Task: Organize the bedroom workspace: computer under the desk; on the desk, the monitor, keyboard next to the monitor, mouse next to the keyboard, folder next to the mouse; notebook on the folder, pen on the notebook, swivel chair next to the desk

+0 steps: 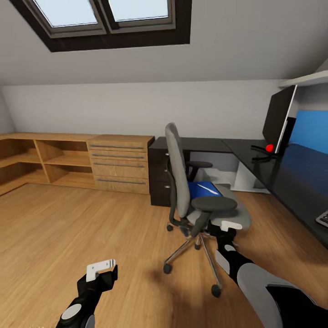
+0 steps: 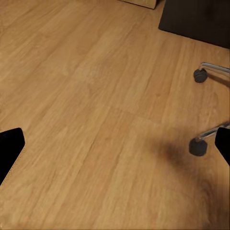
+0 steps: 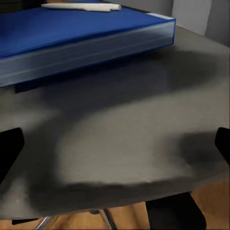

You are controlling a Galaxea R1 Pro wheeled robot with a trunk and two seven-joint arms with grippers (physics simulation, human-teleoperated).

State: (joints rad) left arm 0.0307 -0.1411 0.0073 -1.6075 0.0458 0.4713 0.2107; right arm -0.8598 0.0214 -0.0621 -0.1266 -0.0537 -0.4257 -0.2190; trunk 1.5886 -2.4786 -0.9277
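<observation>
We saw the swivel chair [image 1: 200,200] at frame centre, folder [image 3: 72,40] near the seat's edge; bare wood floor [image 1: 68,228] lower left. Both end effectors, left [image 1: 101,269] and right [image 1: 230,226], were spread open, empty.

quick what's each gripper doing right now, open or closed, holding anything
Left gripper: open, empty, over the wood floor.
Right gripper: open, empty, at the swivel chair seat.
</observation>
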